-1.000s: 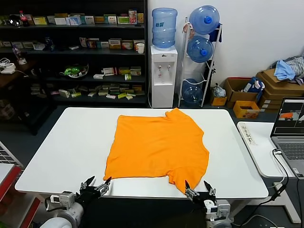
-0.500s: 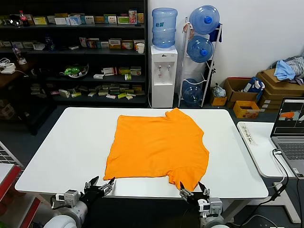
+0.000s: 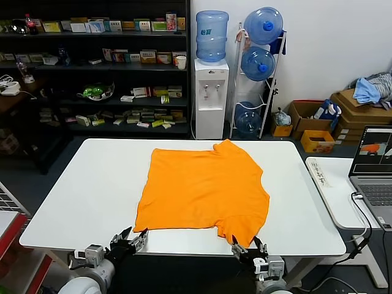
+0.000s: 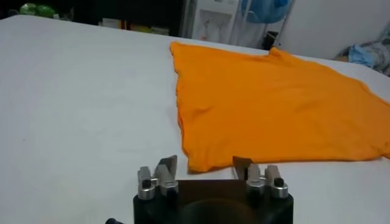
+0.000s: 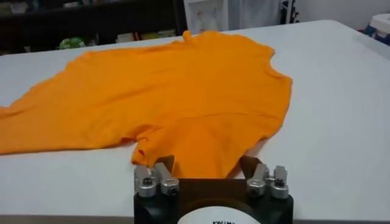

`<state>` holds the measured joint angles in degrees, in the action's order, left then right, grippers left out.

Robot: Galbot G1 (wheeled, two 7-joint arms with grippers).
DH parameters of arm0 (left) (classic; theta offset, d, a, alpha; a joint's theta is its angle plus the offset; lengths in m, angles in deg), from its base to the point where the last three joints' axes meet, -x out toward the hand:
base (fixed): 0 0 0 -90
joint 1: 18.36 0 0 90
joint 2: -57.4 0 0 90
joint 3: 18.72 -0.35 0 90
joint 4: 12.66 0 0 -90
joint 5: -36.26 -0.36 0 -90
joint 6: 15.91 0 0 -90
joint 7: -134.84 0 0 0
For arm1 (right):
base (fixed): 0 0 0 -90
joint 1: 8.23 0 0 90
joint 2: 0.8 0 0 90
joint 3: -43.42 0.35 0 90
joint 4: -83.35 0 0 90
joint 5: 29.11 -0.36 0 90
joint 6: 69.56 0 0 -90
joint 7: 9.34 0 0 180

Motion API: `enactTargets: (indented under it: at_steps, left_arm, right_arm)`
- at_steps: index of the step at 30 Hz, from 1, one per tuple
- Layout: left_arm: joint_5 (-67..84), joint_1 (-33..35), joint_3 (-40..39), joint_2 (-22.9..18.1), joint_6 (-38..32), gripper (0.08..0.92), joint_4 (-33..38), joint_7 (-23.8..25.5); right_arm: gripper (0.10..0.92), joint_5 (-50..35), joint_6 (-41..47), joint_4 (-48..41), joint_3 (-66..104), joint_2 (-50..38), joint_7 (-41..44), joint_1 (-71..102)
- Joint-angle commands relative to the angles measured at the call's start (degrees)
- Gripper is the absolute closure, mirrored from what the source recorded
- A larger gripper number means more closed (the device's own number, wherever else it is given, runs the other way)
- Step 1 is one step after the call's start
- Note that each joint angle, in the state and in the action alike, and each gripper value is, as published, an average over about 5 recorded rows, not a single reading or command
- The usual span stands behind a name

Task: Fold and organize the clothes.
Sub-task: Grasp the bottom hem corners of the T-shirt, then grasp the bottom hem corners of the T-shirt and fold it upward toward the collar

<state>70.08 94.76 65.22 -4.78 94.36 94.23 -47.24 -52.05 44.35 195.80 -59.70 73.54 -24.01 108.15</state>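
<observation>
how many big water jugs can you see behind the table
4. One water jug sits on top of the dispenser; three on the rack beside it: top, middle, bottom. Others may be hidden.

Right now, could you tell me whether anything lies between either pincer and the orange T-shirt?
Nothing visible does. The left pincer and right pincer, both open, sit at the table's near edge with the T-shirt's edge right at their fingers.

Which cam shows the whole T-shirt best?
Head view: the T-shirt lies flat on the table with its full outline visible. The left wrist view shows only part of it past the left claw; the right wrist view shows its near sleeve past the right claw.
</observation>
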Motion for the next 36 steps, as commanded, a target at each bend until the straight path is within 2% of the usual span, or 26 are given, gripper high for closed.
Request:
enactTargets:
  at_steps: [1, 13, 17, 24, 32, 36]
  left_arm:
    - [-0.40, -0.01, 0.01, -0.01, 0.04, 0.455, -0.08, 0.07]
    - [-1.03, 0.97, 0.70, 0.11, -1.48, 0.801, 0.84, 0.62]
    - [-0.54, 2.11, 1.39, 0.69, -1.96, 0.893, 2.22, 0.74]
    - [1.93, 5.68, 2.75, 2.58, -1.89, 0.908, 6.10, -0.11]
    - [7.42, 13.09, 6.32, 7.19, -0.68, 0.908, 13.36, -2.48]
    - [9.02, 13.25, 6.62, 8.10, -0.59, 0.908, 14.96, -3.47]
  right_arm:
    - [0.491, 0.04, -0.20, 0.20, -0.14, -0.06, 0.26, 0.45]
    - [0.821, 0.82, -3.37, 3.63, 0.15, -0.88, 1.02, 3.52]
    - [0.894, -0.03, -4.05, 6.28, 0.18, -1.83, 0.98, 5.52]
    - [0.901, -2.09, -6.27, 10.95, 1.53, -4.44, 0.80, 9.58]
    - [0.901, -5.23, -9.39, 20.69, 3.84, -9.28, 0.01, 19.52]
    - [0.901, -5.75, -11.28, 21.99, 4.46, -10.03, -0.48, 18.93]
